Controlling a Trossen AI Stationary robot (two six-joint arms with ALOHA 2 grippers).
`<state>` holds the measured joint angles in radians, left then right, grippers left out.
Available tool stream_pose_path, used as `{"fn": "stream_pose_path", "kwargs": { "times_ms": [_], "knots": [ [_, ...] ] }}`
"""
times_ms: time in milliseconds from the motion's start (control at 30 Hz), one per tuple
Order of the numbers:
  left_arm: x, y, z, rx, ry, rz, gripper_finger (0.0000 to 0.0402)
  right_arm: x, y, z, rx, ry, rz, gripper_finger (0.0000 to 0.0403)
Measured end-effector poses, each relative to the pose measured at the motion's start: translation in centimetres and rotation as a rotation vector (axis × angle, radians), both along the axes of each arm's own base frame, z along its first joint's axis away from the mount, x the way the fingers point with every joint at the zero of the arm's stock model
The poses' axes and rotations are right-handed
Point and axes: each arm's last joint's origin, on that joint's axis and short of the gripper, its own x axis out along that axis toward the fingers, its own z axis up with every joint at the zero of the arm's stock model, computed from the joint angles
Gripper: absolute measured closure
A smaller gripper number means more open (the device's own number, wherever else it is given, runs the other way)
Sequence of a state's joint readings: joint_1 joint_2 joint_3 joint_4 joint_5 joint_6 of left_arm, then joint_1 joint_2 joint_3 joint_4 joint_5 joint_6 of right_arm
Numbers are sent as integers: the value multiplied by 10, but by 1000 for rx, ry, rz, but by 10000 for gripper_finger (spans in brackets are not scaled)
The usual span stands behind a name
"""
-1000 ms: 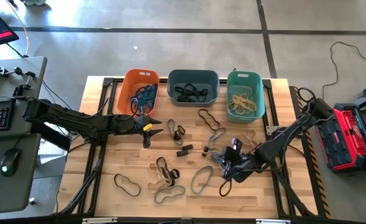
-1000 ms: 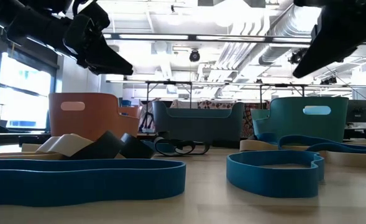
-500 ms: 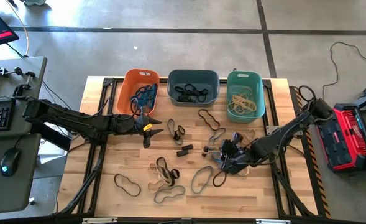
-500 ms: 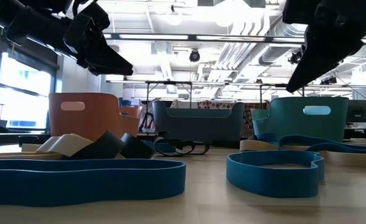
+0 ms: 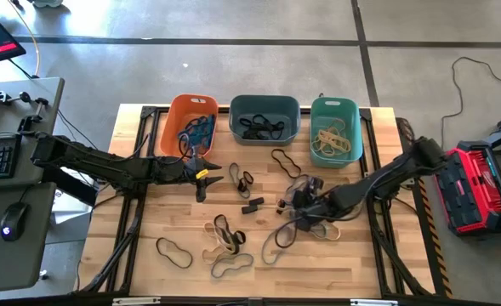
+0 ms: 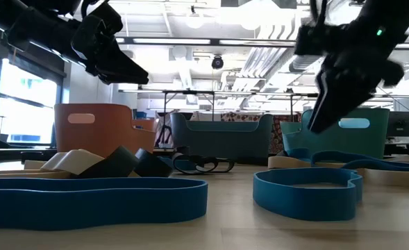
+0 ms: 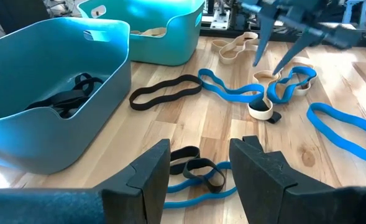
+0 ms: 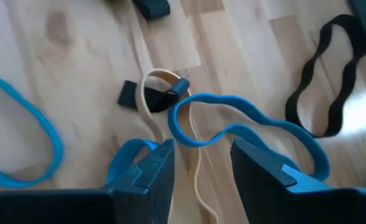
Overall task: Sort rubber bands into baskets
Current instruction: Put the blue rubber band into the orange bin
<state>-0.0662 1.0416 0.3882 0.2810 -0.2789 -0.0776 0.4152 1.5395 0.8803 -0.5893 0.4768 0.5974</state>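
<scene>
Rubber bands (image 5: 226, 235) in blue, black and tan lie scattered over the middle and near part of the wooden worktop (image 5: 131, 246), with more already inside the three baskets standing in a row along its far edge: blue ones in the orange basket (image 5: 175, 119), black ones in the slate basket (image 5: 264, 107), tan ones in the teal basket (image 5: 334, 108). A black band (image 5: 285, 161) lies just in front of the slate basket, and a blue band (image 8: 245, 127) snakes across a tan loop (image 8: 161, 78) directly under the right hand (image 5: 299, 204), which hovers low over the cluster right of the worktop's centre. Its fingers (image 8: 151, 177) stand apart with nothing between them, the blue band visible on the wood through the gap. The left hand (image 5: 206, 176) waits in front of the orange basket, raised off the wood, its fingers (image 7: 148, 177) also spread and empty, with a small black band (image 7: 195, 167) lying beyond them.
</scene>
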Motion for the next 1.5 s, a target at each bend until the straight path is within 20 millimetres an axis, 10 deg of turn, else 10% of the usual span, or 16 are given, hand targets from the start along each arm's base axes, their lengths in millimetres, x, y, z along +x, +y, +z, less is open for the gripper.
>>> {"fn": "stream_pose_path", "kwargs": {
  "times_ms": [467, 967, 1500],
  "knots": [
    [0, 0, 0, 0, 0, 0, 243, 20, -17, -26, -12, 103, 89, 263],
    [0, 0, 0, -1, 1, -8, 243, 25, -25, -26, 81, 127, 141, 390],
    [0, -3, 0, -32, 3, -95, 243, 60, -14, 26, -8, -49, 216, 402]
  ]
}}
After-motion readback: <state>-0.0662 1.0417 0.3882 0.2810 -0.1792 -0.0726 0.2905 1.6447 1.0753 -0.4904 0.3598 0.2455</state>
